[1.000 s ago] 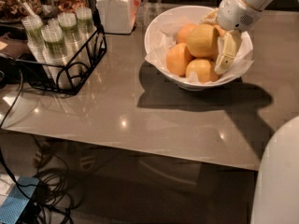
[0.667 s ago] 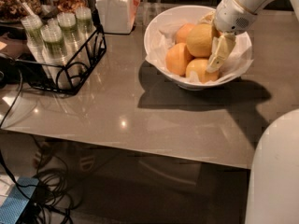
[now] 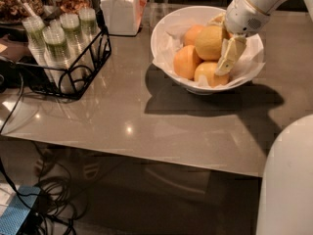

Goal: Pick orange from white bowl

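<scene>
Large, dull-yellow round orange [image 3: 209,42] sits in the wide glossy white bowl [image 3: 159,31] lined with crumpled paper. It rests on top of three smaller, deeper-orange fruits [image 3: 186,61].

Cream gripper [image 3: 227,58] on the white arm is down inside the bowl, against or just beside the orange's right flank. Cannot tell whether it is spread or closed on the fruit.

Judgement: the approach looks done, the grasp is unconfirmed, and the orange is not yet lifted. Securing it and raising it clear of the bowl remain.

No brands, labels or writing readable, including on the white lidded jar [image 3: 120,11].
</scene>
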Controlling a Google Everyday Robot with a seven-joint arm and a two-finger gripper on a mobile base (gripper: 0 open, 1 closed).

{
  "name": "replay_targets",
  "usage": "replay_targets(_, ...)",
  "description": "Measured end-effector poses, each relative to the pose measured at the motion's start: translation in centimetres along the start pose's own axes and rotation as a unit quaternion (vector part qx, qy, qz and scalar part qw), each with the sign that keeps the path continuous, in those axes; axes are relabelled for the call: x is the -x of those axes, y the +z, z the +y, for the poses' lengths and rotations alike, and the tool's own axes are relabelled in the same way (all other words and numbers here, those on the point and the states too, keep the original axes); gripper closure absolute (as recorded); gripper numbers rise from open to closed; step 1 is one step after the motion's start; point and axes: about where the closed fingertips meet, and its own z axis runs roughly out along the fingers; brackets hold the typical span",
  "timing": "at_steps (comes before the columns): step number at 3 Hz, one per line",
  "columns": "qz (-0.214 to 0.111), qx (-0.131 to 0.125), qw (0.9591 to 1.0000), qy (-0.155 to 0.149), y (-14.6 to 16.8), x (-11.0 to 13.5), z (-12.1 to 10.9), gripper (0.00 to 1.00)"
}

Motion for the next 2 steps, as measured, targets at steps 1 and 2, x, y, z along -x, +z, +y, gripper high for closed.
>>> replay_targets(1,0.0,0.0,1.0,0.0,-0.4,0.2,-0.1,0.89)
replay_targets(2,0.008,-0.038,0.9993,-0.002,-2.1,1.0,0.0,1.0)
